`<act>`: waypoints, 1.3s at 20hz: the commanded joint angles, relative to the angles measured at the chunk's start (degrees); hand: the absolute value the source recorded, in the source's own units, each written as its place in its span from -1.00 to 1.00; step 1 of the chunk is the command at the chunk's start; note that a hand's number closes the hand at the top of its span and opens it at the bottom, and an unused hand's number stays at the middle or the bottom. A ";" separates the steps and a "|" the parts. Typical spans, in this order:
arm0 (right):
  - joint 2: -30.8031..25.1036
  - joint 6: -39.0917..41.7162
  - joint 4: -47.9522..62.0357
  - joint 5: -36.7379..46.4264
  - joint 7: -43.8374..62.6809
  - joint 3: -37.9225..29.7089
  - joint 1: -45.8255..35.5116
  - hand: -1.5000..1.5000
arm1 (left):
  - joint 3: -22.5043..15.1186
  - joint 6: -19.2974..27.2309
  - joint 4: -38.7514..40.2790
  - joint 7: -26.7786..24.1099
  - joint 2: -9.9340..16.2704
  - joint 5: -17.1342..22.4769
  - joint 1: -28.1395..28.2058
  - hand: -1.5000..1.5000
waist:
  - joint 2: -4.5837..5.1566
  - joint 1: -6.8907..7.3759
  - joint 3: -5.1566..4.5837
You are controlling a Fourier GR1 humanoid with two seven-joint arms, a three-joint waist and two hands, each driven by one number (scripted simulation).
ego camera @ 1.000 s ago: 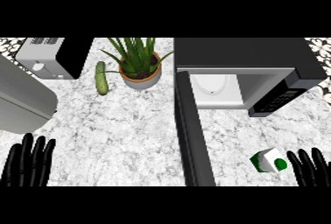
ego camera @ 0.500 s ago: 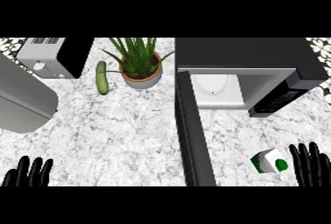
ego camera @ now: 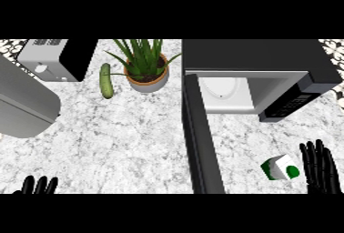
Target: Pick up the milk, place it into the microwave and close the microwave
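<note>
Beside microwave [ego camera: 269, 68]: milk [ego camera: 280, 167] sitting on counter [ego camera: 121, 136], ungrasped.
Right hand [ego camera: 320, 167]: fingers [ego camera: 316, 154] hanging straight, released.
Remaining: grasping, placing, closing door [ego camera: 201, 145].

Light is bright and even across the pale marble counter [ego camera: 121, 136]. Shadows are faint. No glare or blur shows.

The marble counter [ego camera: 128, 136] carries microwave [ego camera: 262, 68], milk [ego camera: 281, 167], cucumber [ego camera: 106, 80], potted plant [ego camera: 146, 68], toaster [ego camera: 57, 59].
</note>
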 commanded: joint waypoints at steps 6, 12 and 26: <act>-1.45 -2.62 14.32 0.68 -6.80 -7.48 -7.27 -1.00 | -3.06 1.19 2.42 -2.77 0.39 -1.12 0.07 -1.00 | 0.08 -0.04 0.02; -4.38 1.15 22.51 0.51 -14.03 -10.26 -5.09 -1.00 | -0.40 -0.46 -1.75 -4.72 4.45 2.78 5.87 -1.00 | -0.02 0.13 0.01; -11.38 3.40 47.64 2.09 -20.13 -15.45 -18.89 -1.00 | -2.25 1.78 0.47 -10.97 5.74 3.32 8.43 -1.00 | -0.01 0.59 0.01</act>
